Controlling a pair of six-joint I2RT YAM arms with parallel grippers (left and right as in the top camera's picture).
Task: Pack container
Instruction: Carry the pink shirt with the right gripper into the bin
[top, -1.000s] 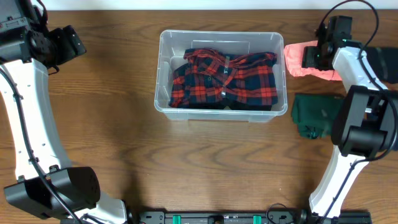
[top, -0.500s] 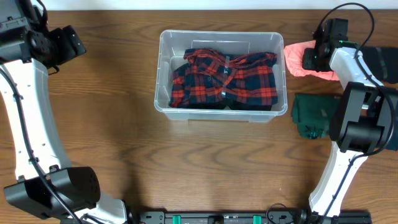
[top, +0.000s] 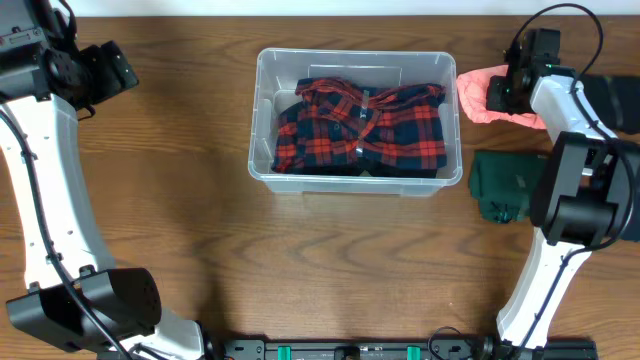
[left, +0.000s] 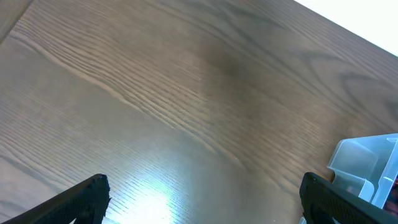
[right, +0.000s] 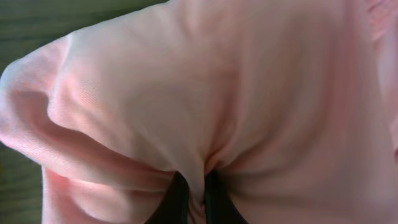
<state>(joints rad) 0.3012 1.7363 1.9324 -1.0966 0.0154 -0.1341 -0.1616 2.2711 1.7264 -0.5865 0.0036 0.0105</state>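
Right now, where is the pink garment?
In the overhead view the pink garment is at the far right, beside the container on its right side, with the green garment just nearer the robot. The right gripper is pinching it.

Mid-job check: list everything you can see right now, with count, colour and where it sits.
container: one, clear plastic, table centre
plaid shirt: one, red, black and blue, inside the container
pink garment: one, on the table beside the container's far right corner
green garment: one, dark green, folded, right of the container, nearer the robot than the pink one
dark item: one, right edge, partly hidden, kind unclear
table: one, brown wood
left gripper: open, empty, above bare table
right gripper: shut on the pink garment
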